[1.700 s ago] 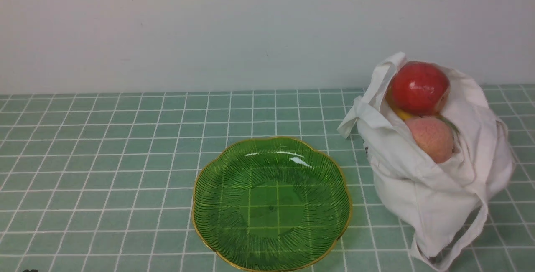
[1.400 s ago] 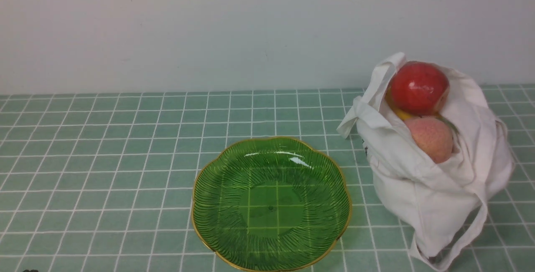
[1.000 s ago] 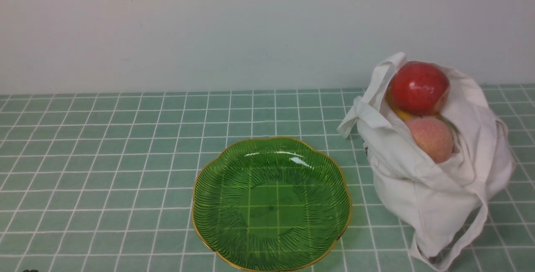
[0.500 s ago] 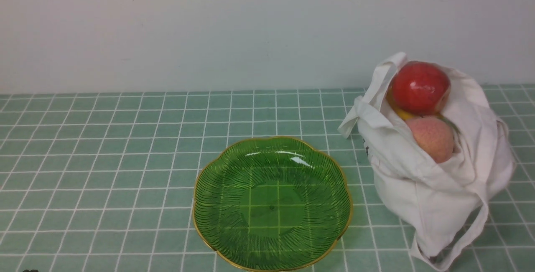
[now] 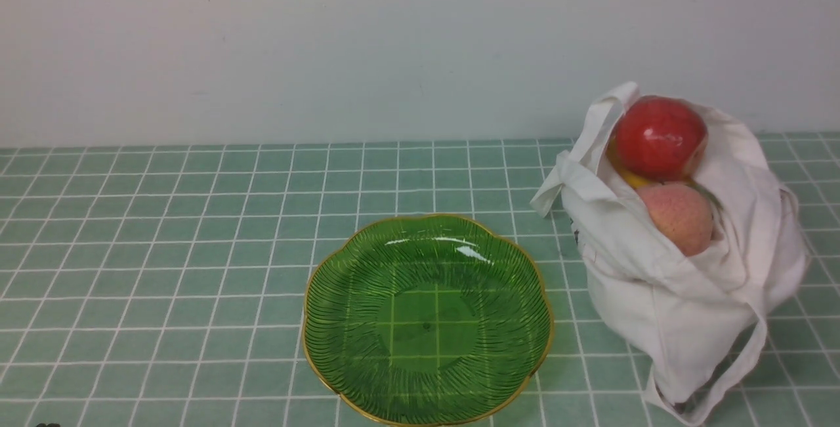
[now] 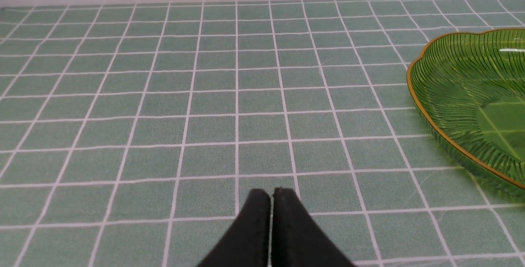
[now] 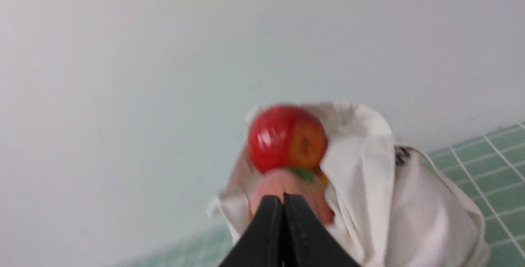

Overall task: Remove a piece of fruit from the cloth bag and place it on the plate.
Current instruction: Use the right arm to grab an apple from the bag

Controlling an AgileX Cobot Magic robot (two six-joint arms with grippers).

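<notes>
The glossy red piece of fruit (image 5: 659,137) sits at the top of the open white cloth bag (image 5: 682,296) at the right of the table. It also shows in the right wrist view (image 7: 285,138), with the bag (image 7: 369,193) around it. The green glass plate (image 5: 328,309) with a gold scalloped rim lies empty at the front centre, left of the bag; its rim shows in the left wrist view (image 6: 414,94). My left gripper (image 6: 271,192) is shut and empty over bare tiles. My right gripper (image 7: 283,198) is shut and empty, short of the bag. Neither gripper shows in the front view.
A matte pinkish peach (image 5: 676,217) lies below the red fruit in the bag, with a yellow fruit (image 5: 631,180) partly hidden between them. The bag's strap (image 5: 728,374) hangs down at its front. A pale wall stands behind the green tiled table (image 5: 164,250).
</notes>
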